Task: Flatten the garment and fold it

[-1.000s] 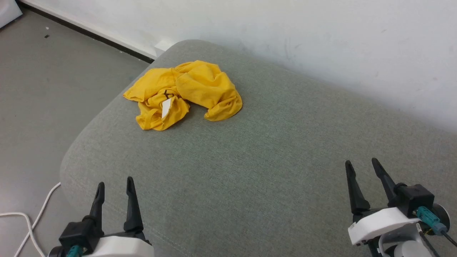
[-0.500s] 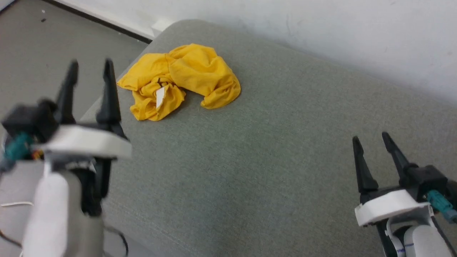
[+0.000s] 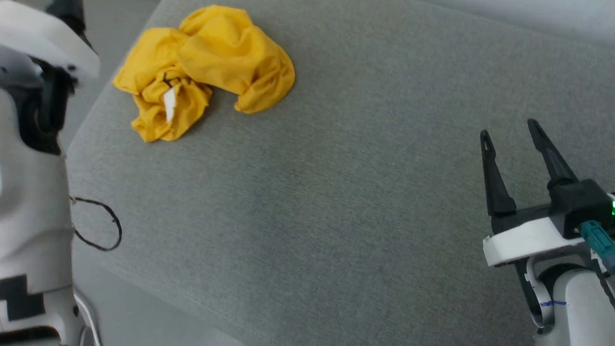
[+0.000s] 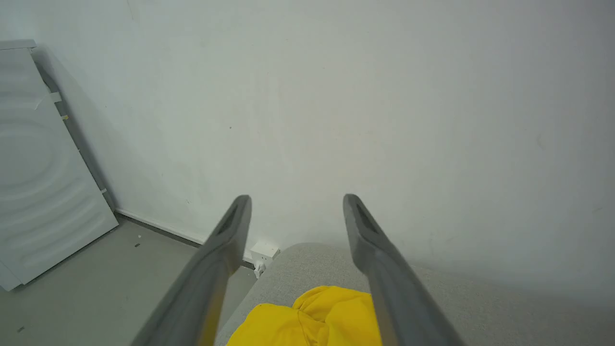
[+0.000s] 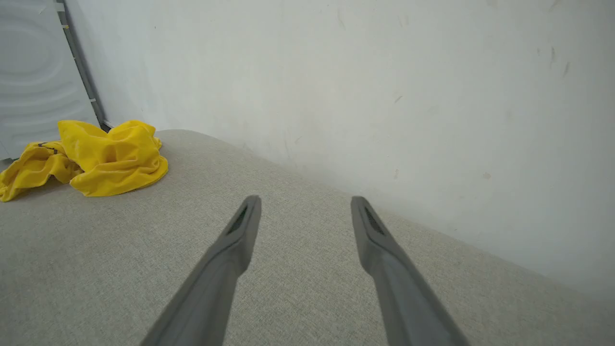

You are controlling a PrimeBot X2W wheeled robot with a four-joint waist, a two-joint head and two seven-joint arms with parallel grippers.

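The garment (image 3: pixel 206 67) is a crumpled heap of bright yellow cloth with a small white tag showing, near the far left corner of the grey cushion (image 3: pixel 336 202). My left arm (image 3: pixel 33 192) rises along the left edge of the head view, just left of the heap. In the left wrist view my left gripper (image 4: pixel 295 199) is open and empty, held in the air above the garment (image 4: pixel 312 322). My right gripper (image 3: pixel 509 129) stands open and empty over the cushion's right side, far from the heap. The right wrist view shows the right gripper (image 5: pixel 306 199) with the garment (image 5: pixel 96 158) at far left.
A white wall (image 5: pixel 384 72) runs behind the cushion. The cushion's rounded left edge drops to grey floor (image 4: pixel 96 288). A white panel (image 4: pixel 43 168) leans on the wall, with a wall socket (image 4: pixel 263 252) beside the cushion corner. A black cable loop (image 3: pixel 103 230) hangs by my left arm.
The head camera has tipped down and closer. My left arm has lifted up and forward toward the garment, its fingers passing out of the head view's top. The right gripper has edged forward.
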